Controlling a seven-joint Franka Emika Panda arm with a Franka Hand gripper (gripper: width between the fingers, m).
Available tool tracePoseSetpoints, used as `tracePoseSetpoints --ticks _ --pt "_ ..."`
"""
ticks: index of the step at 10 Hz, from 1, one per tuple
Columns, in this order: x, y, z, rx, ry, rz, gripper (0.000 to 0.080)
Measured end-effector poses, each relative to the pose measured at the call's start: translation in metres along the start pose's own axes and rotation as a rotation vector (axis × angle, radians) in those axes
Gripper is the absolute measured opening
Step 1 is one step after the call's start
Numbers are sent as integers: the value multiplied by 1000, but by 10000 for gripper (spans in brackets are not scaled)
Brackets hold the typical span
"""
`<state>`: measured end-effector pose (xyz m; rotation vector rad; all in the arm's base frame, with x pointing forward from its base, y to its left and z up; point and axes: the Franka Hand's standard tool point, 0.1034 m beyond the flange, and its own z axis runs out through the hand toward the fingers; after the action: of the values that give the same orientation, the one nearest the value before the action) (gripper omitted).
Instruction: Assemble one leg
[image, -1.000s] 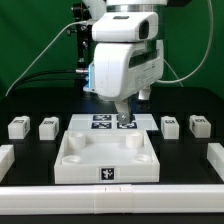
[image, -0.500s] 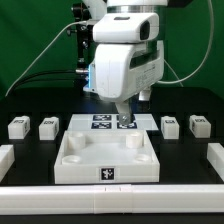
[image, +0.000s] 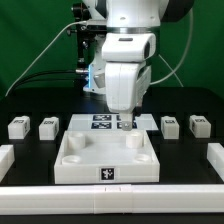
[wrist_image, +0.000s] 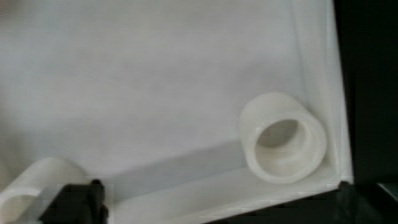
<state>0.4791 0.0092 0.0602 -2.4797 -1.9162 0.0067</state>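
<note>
Four legs, small white blocks with tags, stand on the black table: two at the exterior view's left (image: 18, 127) (image: 47, 127) and two at its right (image: 170, 126) (image: 199, 126). The large white tray-like piece (image: 75, 162) lies in the middle. My gripper (image: 125, 118) hangs low over the tray's back right corner, near a round socket (image: 131, 139). In the wrist view my gripper (wrist_image: 222, 205) is open and empty, its dark fingertips (wrist_image: 79, 200) wide apart over the tray's floor, with that socket (wrist_image: 285, 150) close by. No leg shows in the wrist view.
The marker board (image: 103, 123) lies behind the tray, partly hidden by my hand. A white rail (image: 110, 197) runs along the front edge. White blocks stand at the far left (image: 5, 156) and far right (image: 215, 156). Cables hang behind the arm.
My hand has turned about its vertical axis and now looks narrower in the exterior view. It stays over the tray's back right corner. The legs have not moved.
</note>
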Motion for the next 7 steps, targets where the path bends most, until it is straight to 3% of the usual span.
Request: tracePoseSetpoints --ticks 2,6,7 --pt "-12 -6 2 15 -6 -13 650" --pt "-14 -8 5 21 -6 -35 650" --pt "-22 -10 11 36 -6 -74 650"
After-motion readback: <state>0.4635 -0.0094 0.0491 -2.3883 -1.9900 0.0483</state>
